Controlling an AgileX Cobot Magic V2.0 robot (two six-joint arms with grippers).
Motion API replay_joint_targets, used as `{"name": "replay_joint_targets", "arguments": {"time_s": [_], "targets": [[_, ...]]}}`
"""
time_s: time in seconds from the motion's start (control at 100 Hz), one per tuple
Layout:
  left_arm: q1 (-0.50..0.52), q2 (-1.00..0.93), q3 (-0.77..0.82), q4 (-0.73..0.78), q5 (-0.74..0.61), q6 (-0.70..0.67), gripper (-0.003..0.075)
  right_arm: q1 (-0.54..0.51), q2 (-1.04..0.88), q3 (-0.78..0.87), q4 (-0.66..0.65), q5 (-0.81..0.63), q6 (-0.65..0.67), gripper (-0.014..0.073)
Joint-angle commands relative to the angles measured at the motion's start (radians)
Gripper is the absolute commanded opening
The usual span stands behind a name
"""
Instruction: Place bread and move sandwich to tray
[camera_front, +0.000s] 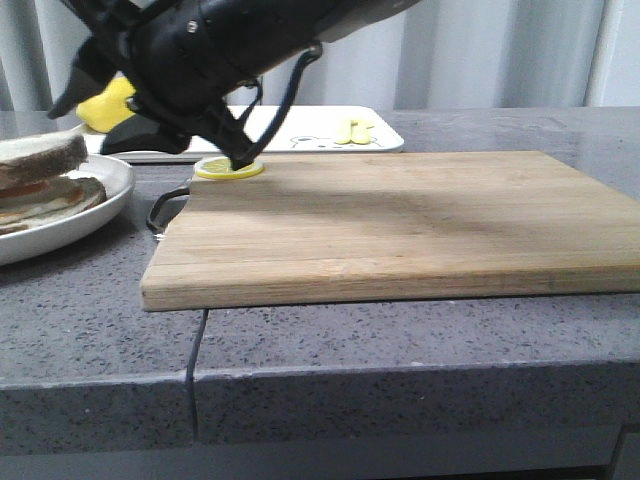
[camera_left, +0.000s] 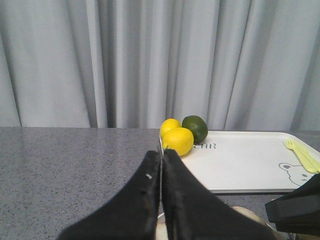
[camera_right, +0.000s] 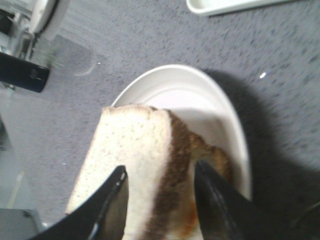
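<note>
grey tabletop (camera_front: 420, 340) carried the wooden cutting board (camera_front: 400, 225), with the white tray (camera_left: 240, 167) behind it. round plate (camera_right: 210, 100) held the sandwich (camera_front: 45, 195). right fingers (camera_right: 157, 197) were open above the bread (camera_right: 132, 165) on that plate; left fingers (camera_left: 161, 192) were pressed together, empty.

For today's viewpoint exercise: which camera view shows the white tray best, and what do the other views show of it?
The left wrist view: the tray lies open to the camera, showing its rim, bear drawing and lettering. The front view catches only a thin strip beyond the cutting board, partly hidden by an arm. The right wrist view shows what may be one corner.
</note>
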Motion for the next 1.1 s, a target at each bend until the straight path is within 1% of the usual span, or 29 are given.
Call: {"name": "replay_joint_targets", "arguments": {"time_s": [0.0, 0.03, 0.08, 0.13, 0.18, 0.28, 0.36, 0.4, 0.45, 0.54, 0.58, 0.62, 0.69, 0.83, 0.91, 1.09], "targets": [[0.008, 0.022, -0.069, -0.001, -0.010, -0.008, -0.0020, -0.023, -0.087, -0.034, -0.072, 0.011, -0.019, 0.0339], [0.013, 0.027, -0.092, 0.015, 0.025, -0.008, -0.0020, -0.025, -0.097, -0.034, -0.098, 0.011, -0.019, 0.0332], [0.021, 0.042, -0.130, 0.057, 0.088, -0.008, -0.0020, -0.034, -0.116, -0.034, -0.155, 0.014, -0.019, 0.0288], [0.032, 0.065, -0.170, 0.098, 0.149, -0.008, -0.0020, -0.034, -0.138, -0.034, -0.208, 0.015, -0.019, 0.0209], [0.041, 0.093, -0.209, 0.131, 0.206, -0.008, -0.0020, -0.034, -0.165, -0.034, -0.261, 0.015, -0.019, 0.0101], [0.046, 0.164, -0.284, 0.174, 0.302, -0.008, -0.0018, -0.034, -0.212, -0.034, -0.353, 0.026, -0.019, -0.0077], [0.046, 0.236, -0.341, 0.177, 0.368, -0.008, -0.0009, -0.034, -0.245, -0.034, -0.400, 0.059, -0.019, -0.0061], [0.046, 0.276, -0.363, 0.177, 0.401, -0.008, 0.0018, -0.034, -0.262, -0.034, -0.420, 0.078, -0.019, -0.0061], [0.046, 0.323, -0.393, 0.177, 0.429, -0.008, 0.0073, -0.034, -0.282, -0.034, -0.439, 0.100, -0.019, -0.0061], [0.048, 0.408, -0.429, 0.177, 0.460, -0.015, 0.0207, -0.034, -0.320, -0.034, -0.465, 0.131, -0.019, -0.0061], [0.056, 0.439, -0.442, 0.172, 0.461, -0.047, 0.0258, -0.034, -0.338, -0.032, -0.475, 0.136, -0.019, -0.0061], [0.066, 0.475, -0.453, 0.172, 0.461, -0.103, 0.0291, -0.033, -0.352, -0.030, -0.478, 0.138, -0.019, -0.0061], [0.090, 0.531, -0.474, 0.170, 0.479, -0.160, 0.0306, -0.033, -0.380, -0.028, -0.478, 0.140, -0.019, -0.0061], [0.133, 0.659, -0.523, 0.133, 0.597, -0.160, 0.0306, -0.033, -0.427, -0.028, -0.478, 0.156, -0.019, -0.0061], [0.137, 0.728, -0.548, 0.114, 0.661, -0.160, 0.0306, -0.033, -0.447, -0.028, -0.478, 0.162, -0.019, -0.0061], [0.137, 0.846, -0.569, 0.087, 0.692, -0.143, 0.0306, -0.033, -0.466, -0.028, -0.477, 0.183, -0.019, -0.0061]]}}
